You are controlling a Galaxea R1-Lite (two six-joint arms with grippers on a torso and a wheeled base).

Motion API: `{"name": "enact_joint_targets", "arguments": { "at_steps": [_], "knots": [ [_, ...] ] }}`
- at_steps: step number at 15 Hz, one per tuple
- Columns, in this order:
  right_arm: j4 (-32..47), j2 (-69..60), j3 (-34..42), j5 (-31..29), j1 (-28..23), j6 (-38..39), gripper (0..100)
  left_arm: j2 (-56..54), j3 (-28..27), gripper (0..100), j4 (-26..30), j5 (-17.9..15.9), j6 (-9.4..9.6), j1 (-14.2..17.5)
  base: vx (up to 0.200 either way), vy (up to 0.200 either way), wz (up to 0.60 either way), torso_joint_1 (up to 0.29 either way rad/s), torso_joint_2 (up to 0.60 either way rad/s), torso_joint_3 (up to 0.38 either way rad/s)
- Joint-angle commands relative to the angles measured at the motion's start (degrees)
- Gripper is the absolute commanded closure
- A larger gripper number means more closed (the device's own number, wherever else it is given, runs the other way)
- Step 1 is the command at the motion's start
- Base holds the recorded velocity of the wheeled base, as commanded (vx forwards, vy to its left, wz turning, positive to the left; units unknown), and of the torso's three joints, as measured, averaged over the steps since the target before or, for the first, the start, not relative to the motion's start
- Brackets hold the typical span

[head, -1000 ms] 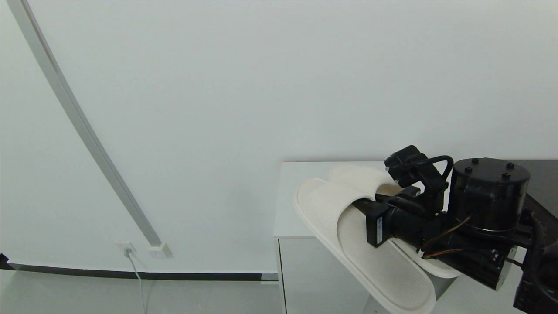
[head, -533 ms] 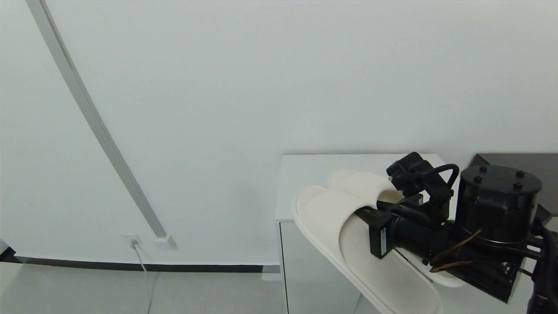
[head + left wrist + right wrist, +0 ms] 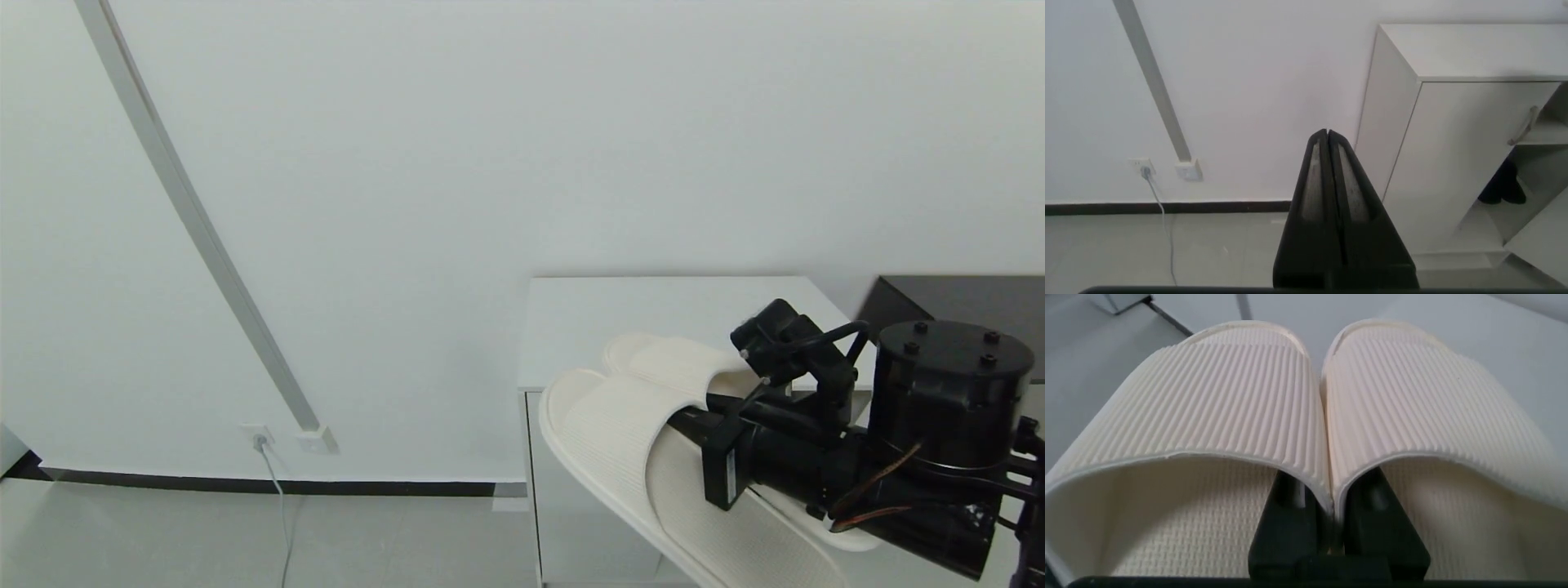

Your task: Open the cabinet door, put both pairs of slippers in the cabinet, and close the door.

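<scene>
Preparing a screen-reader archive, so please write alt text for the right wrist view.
A pair of cream ribbed fabric slippers sits side by side, toes pointing away, the touching inner edges of their straps pinched between the right gripper's black fingers. Pale grey floor lies beyond.

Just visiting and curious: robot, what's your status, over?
Right claw shut on slippers, held up before cabinet. Left claw shut, empty. Cabinet open at one side, dark items inside.
</scene>
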Motion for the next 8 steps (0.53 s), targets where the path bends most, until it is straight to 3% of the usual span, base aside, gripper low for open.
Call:
{"name": "enact_joint_targets", "arguments": {
  "at_steps": [1, 2, 8],
  "knots": [
    [0.24, -1.3, 0.88, 3.47, -0.71, 0.08, 100, 0.08, 0.02, 100, -0.02, -0.02, 0.02, 0.01, 0.0, 0.0, 0.0, 0.0, 0.0, 0.0],
    [0.24, -1.3, 1.06, 3.65, -1.06, 0.08, 100, 0.08, 0.02, 100, -0.02, -0.02, 0.02, 0.01, 0.0, 0.0, 0.0, 0.0, 0.0, 0.0],
    [0.42, -1.21, 1.14, 3.65, -1.06, -0.01, 100, 0.08, -0.06, 100, -0.02, -0.02, 0.02, 0.01, 0.0, -0.2, 0.0, 0.002, 0.0, 0.004]
  ]
}}
